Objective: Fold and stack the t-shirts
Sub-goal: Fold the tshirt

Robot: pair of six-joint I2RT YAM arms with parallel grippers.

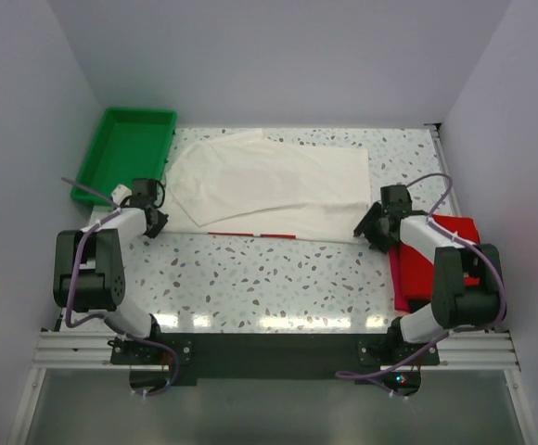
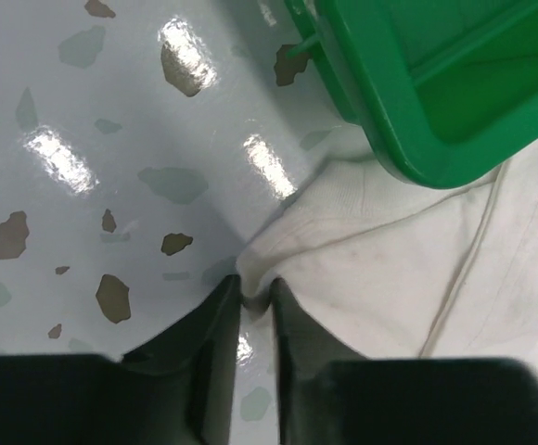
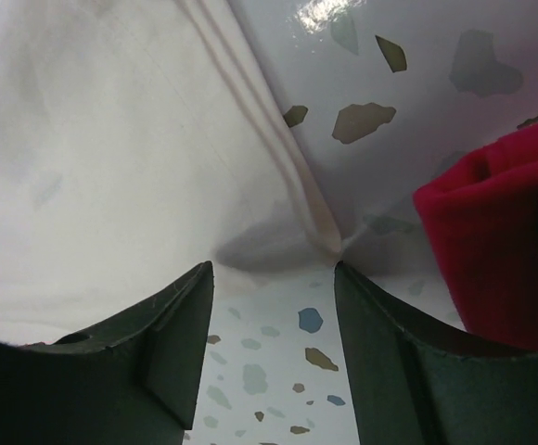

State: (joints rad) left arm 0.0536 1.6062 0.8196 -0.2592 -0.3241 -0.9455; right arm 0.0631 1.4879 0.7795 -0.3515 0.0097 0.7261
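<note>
The off-white t-shirt (image 1: 278,181) lies spread across the back of the table, with a thin red strip showing along its near edge. My left gripper (image 1: 158,222) is at its near left corner. In the left wrist view the jaws (image 2: 255,289) are pinched on that corner of the shirt (image 2: 380,269). My right gripper (image 1: 367,232) is open at the shirt's near right corner. In the right wrist view the corner of the shirt (image 3: 111,167) lies just ahead of the spread gripper (image 3: 271,273). Folded red t-shirts (image 1: 434,260) lie right of it and show in the right wrist view (image 3: 501,241). A black shirt is in view with them.
A green plastic tray (image 1: 125,148) stands at the back left, its corner resting over the shirt's edge in the left wrist view (image 2: 417,102). The speckled table (image 1: 278,278) is bare in front of the shirt. Walls enclose the left, back and right sides.
</note>
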